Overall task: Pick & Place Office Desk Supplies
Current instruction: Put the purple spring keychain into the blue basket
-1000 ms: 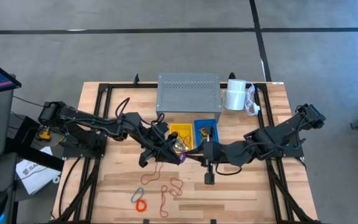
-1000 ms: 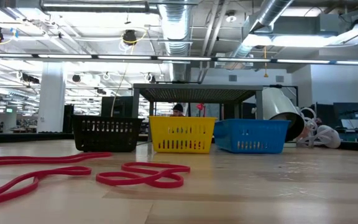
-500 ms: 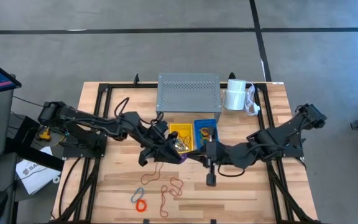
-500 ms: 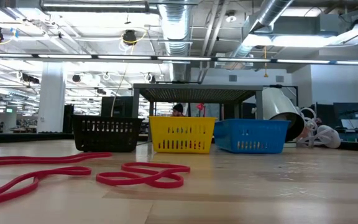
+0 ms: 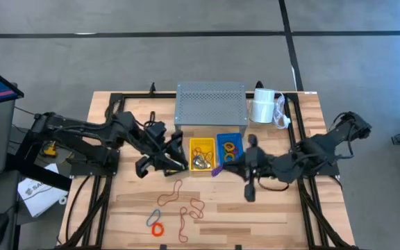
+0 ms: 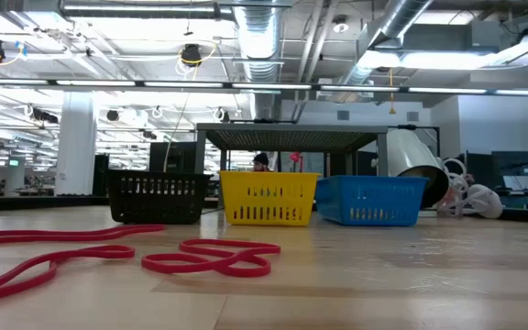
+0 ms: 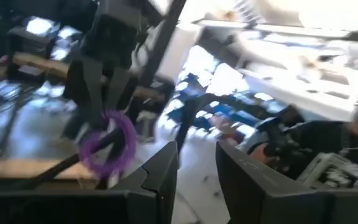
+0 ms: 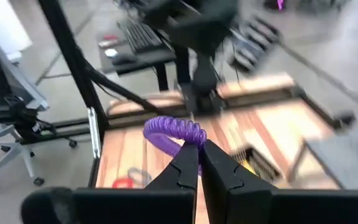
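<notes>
- Left gripper (image 5: 174, 161): reached in from the table's left side and hung just left of the yellow basket (image 5: 201, 154). Its fingers (image 7: 160, 171) stood a narrow gap apart with nothing between them.
- Loose rubber bands (image 5: 186, 212): lay flat on the wooden table (image 5: 269, 219) at the front, well apart from both grippers. They included brown loops, an orange ring (image 5: 158, 229) and a grey-blue loop (image 5: 153, 219). In the low view the nearest loops showed red (image 6: 211, 257).
- Black basket (image 6: 157, 197): stood leftmost in the row of three seen in the low view.
- Yellow basket: stood in front of the grey perforated riser (image 5: 210, 103) and held a small heap of bands.
- Purple rubber band (image 5: 216, 169): hung pinched at the tips of the right gripper (image 5: 222, 167), at the front edge of the gap between the yellow and blue baskets. In the right wrist view the loop (image 8: 174, 131) stood out past the closed fingertips (image 8: 185, 163); the left wrist view showed it (image 7: 109, 147) dangling from the far arm.
- Blue basket (image 5: 230, 147): stood beside the yellow one, with coloured bands inside.
- White roll (image 5: 262, 106): lay at the table's back, right of the riser.
</notes>
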Robot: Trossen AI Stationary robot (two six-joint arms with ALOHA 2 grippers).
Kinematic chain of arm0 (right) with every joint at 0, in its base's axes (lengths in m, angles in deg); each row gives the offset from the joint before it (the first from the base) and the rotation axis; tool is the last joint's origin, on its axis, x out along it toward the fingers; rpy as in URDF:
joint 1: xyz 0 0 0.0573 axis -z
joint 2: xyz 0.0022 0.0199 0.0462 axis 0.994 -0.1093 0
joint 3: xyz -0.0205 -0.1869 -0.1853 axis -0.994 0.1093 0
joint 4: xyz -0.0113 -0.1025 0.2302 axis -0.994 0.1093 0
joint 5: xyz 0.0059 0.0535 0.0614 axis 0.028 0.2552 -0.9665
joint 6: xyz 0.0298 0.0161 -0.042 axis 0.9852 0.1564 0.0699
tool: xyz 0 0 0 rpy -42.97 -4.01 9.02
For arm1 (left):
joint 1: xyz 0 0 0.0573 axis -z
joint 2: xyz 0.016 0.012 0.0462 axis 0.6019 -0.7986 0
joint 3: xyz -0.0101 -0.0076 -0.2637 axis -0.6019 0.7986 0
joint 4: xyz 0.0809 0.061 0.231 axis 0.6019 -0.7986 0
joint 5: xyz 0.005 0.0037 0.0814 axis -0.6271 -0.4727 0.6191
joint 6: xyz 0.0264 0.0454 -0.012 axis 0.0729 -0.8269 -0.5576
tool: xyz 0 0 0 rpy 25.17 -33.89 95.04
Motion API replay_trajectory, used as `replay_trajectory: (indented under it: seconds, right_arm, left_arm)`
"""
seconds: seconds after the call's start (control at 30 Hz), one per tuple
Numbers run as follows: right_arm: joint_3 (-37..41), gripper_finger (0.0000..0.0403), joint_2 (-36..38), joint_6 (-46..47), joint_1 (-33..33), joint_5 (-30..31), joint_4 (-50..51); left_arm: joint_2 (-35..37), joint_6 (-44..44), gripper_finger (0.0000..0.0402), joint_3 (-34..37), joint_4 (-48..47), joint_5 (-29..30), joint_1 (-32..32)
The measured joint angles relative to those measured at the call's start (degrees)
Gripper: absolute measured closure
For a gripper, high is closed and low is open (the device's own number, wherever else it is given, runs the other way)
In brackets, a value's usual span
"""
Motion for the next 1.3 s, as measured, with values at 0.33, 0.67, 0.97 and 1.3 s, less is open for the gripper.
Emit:
replay_trajectory:
  seconds: [0.33, 0.67, 0.97, 1.3]
  right_arm:
    - [0.09, 0.0403, 4.15, 20.82, 3.83, 0.19, 32.71]
    - [13.23, 0.0403, 4.34, 22.3, 14.23, -7.33, 31.71]
    - [37.52, 0.0403, 10.6, 20.78, 25.05, -20.83, 7.89]
    - [42.36, 0.0403, 8.55, 19.3, 30.36, -23.19, 1.27]
  left_arm:
    - [11.68, -4.08, 0.0332, 0.0, -28.36, 26.2, 4.01]
    - [15.6, -5.83, 0.0352, 0.0, -38.57, 45.67, 14.09]
    - [16.38, -5.3, 0.0351, 5.64, -37.01, 51.15, 18.35]
    - [22.22, -0.71, 0.0344, 21.48, -21.89, 51.58, 17.99]
